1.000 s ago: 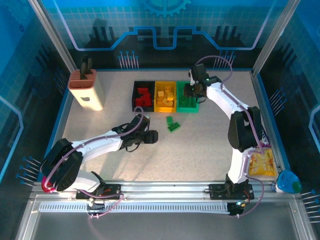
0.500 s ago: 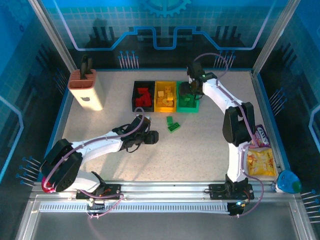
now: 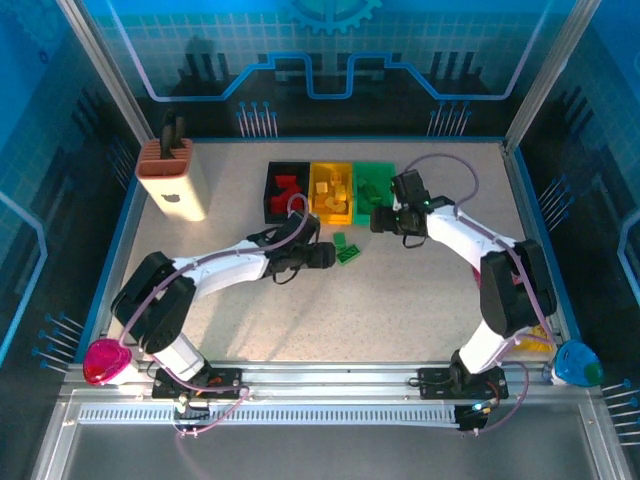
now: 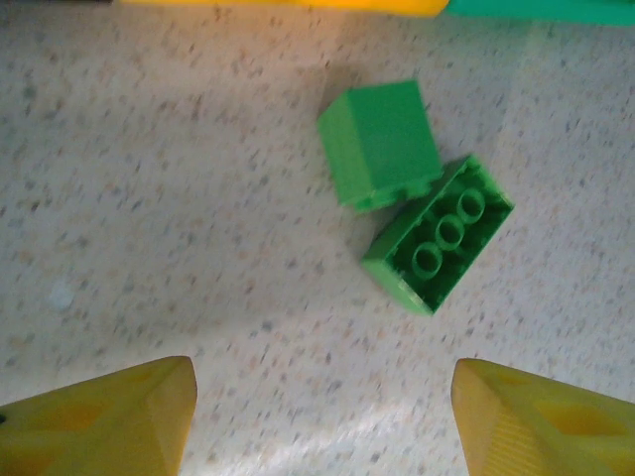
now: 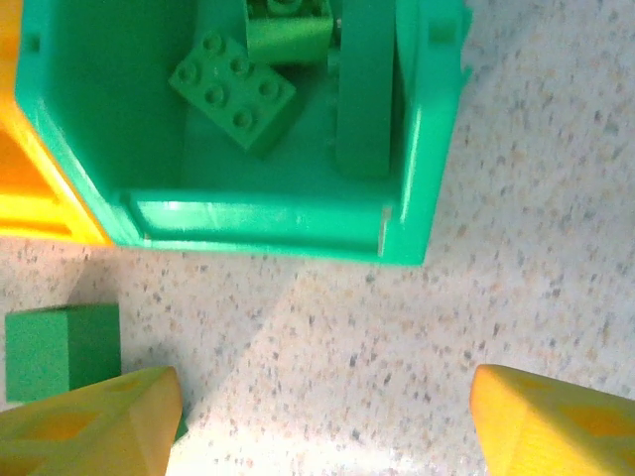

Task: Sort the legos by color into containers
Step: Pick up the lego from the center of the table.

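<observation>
The left gripper (image 4: 322, 402) hovers wide open and empty above two green bricks (image 4: 382, 144) that touch each other on the table (image 4: 149, 198). The right gripper (image 5: 322, 407), also open and empty, hangs just beside the green bin (image 5: 427, 129), which holds more green bricks (image 5: 233, 91).

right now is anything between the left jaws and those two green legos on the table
Nothing visible. In the left wrist view bare table lies between the open left jaws and the two green legos, which sit side by side just short of the green bin.
</observation>
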